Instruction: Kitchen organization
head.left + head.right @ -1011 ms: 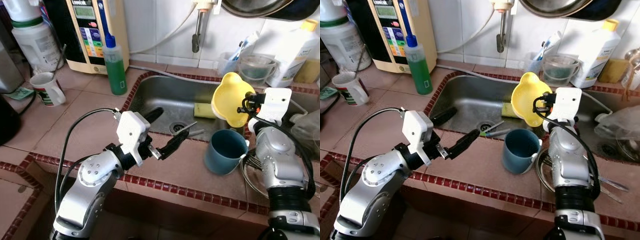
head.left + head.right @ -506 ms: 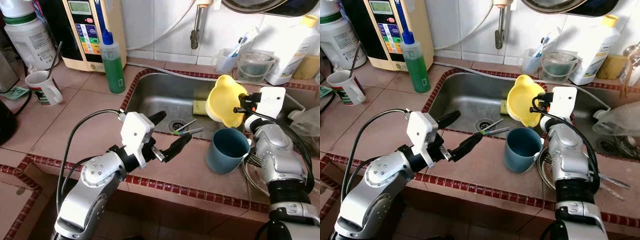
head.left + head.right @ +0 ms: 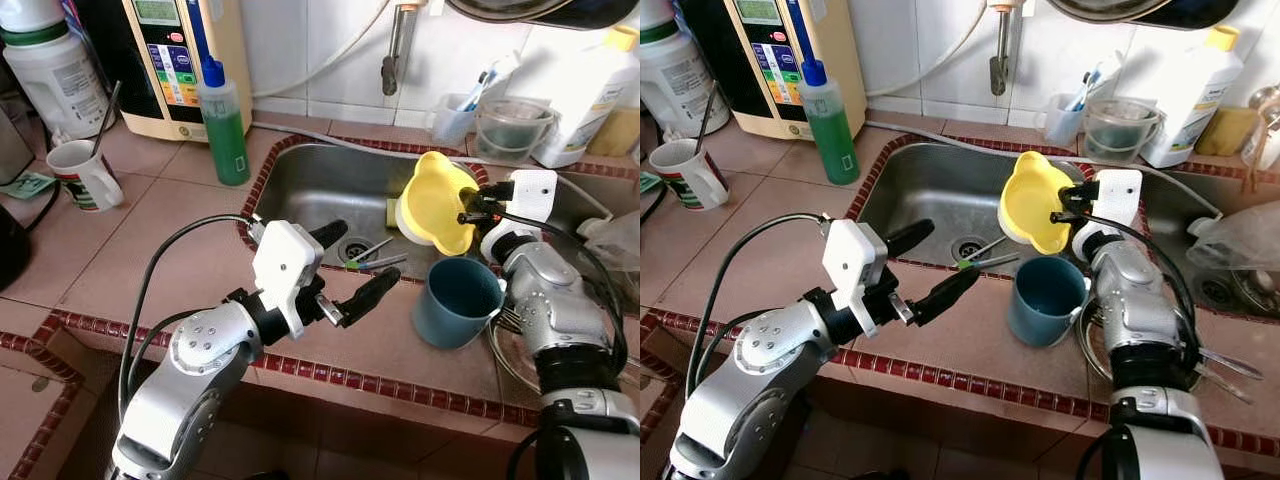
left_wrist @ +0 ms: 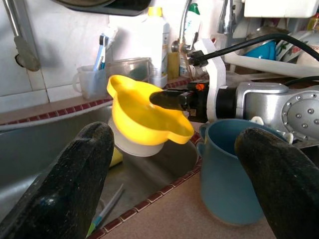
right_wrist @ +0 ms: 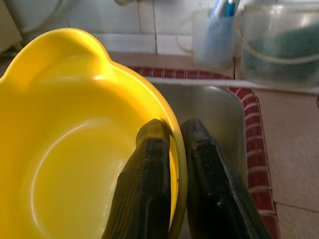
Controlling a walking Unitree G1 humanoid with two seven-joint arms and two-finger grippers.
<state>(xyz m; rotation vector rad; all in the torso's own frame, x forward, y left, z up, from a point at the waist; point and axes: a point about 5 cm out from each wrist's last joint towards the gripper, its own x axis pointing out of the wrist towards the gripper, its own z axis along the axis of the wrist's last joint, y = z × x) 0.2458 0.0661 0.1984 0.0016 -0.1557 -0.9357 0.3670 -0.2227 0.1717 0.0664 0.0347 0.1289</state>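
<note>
Nearest the robot, the left gripper (image 3: pixel 352 268) hangs above the front edge of the tiled counter (image 3: pixel 150 230), just at the sink's front rim, its two black fingers spread wide with nothing between them. To its right, on the counter's front strip by the sink's front right corner, stands a dark blue mug (image 3: pixel 455 302), upright and open-topped. Just beyond and above the mug, the right gripper (image 3: pixel 1065 203) pinches the rim of a yellow bowl (image 3: pixel 433 202), one finger inside the bowl and one outside, pressed close together on the thin wall; the bowl is tilted steeply on its side, held in the air over the right part of the steel sink (image 3: pixel 330 185), its opening turned up and toward the robot. In the basin below lie a couple of utensils (image 3: pixel 368 256) near the drain and a yellowish sponge (image 3: pixel 392 211) partly hidden by the bowl. Farther back on the counter's left side are a white mug (image 3: pixel 85 176) and a green soap bottle (image 3: pixel 224 124) at the sink's far left corner.
</note>
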